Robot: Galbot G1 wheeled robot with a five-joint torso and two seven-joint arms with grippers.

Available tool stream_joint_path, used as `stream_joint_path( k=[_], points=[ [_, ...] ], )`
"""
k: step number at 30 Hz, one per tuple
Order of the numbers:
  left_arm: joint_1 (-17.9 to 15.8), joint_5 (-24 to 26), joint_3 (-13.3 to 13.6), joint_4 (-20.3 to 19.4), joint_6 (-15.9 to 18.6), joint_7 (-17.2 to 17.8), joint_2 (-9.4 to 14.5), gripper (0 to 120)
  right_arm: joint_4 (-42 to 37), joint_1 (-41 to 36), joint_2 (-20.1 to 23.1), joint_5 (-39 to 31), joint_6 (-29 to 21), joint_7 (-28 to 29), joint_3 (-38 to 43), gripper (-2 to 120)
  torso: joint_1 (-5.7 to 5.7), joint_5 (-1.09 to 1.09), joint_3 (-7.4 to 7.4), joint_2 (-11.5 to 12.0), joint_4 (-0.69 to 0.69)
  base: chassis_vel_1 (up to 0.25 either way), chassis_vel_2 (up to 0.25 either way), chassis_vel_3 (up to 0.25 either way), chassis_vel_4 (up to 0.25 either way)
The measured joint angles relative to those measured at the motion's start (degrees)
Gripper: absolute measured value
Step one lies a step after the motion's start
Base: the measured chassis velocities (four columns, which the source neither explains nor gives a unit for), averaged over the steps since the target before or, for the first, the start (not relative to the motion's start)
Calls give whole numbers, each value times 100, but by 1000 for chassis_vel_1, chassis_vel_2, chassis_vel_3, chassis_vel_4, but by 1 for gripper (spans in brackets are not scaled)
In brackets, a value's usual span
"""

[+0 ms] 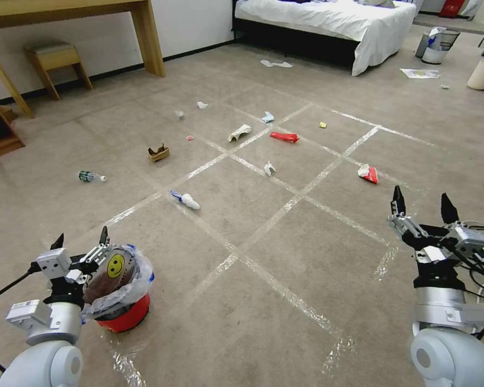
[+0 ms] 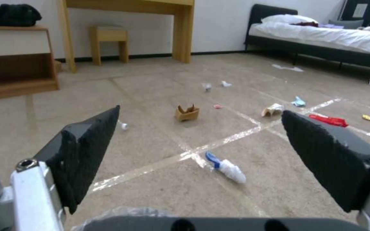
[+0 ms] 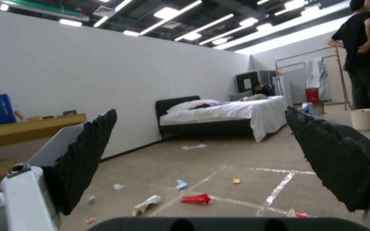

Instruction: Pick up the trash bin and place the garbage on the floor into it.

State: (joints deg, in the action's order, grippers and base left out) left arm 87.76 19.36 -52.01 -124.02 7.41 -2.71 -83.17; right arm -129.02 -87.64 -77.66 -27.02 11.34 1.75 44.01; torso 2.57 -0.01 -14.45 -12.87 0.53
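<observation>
Fingers of the left gripper (image 1: 80,239) are spread wide, holding nothing, just beside the small round red trash bin with a smiley-printed clear liner (image 1: 125,314) on the beige taped carpet floor (image 1: 285,252). Right gripper (image 1: 422,205) hovers equally wide, empty. Scattered garbage like the red wrapper (image 1: 284,137) lies well ahead.

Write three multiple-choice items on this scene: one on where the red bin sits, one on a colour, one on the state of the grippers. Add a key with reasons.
1. Where is the trash bin?
A. On the bed
B. On the floor beside the left gripper
C. Under the wooden table

2. What colour is the smiley face on the bin's bag?
A. Yellow
B. Green
C. Blue

3. How do the grippers stand?
A. Both shut
B. Left shut on the bin
C. Both open

Key: 1 B, the head view shows it on the carpet at the left gripper. 2 A, the printed face is yellow. 3 C, the fingers of the left gripper and of the right gripper are spread and hold nothing.
</observation>
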Motion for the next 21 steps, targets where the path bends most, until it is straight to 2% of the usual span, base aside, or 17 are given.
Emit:
stream_joint_path(
  k=[11,14,15,16,17,19,20,21],
  points=[
    [-62,109,-29,167,174,42,144,100,138,161,-5,17,-37,5,-75,100,0,0,0,0,0,0,0,0,0],
    [-124,465,-112,288,567,130,458,100,248,198,-5,15,-36,7,-61,100,0,0,0,0,0,0,0,0,0],
    [-124,465,-112,288,567,130,458,100,248,198,-5,15,-36,7,-61,100,0,0,0,0,0,0,0,0,0],
    [-163,698,-165,373,795,179,698,100,292,212,-8,16,-30,8,-61,100,0,-1,0,0,-1,0,0,0,0],
    [-163,698,-165,373,795,179,698,100,292,212,-8,16,-30,8,-61,100,0,-1,0,0,-1,0,0,0,0],
    [-248,1278,-269,631,1300,287,1227,100,345,223,-24,23,-17,8,-74,100,0,0,0,0,0,0,0,0,0],
    [-248,1278,-269,631,1300,287,1227,100,345,223,-24,23,-17,8,-74,100,0,0,0,0,0,0,0,0,0],
    [-269,1464,-282,724,1419,320,1370,100,354,223,-27,25,-13,8,-74,100,0,-1,-1,0,-1,0,0,0,0]
  ],
)
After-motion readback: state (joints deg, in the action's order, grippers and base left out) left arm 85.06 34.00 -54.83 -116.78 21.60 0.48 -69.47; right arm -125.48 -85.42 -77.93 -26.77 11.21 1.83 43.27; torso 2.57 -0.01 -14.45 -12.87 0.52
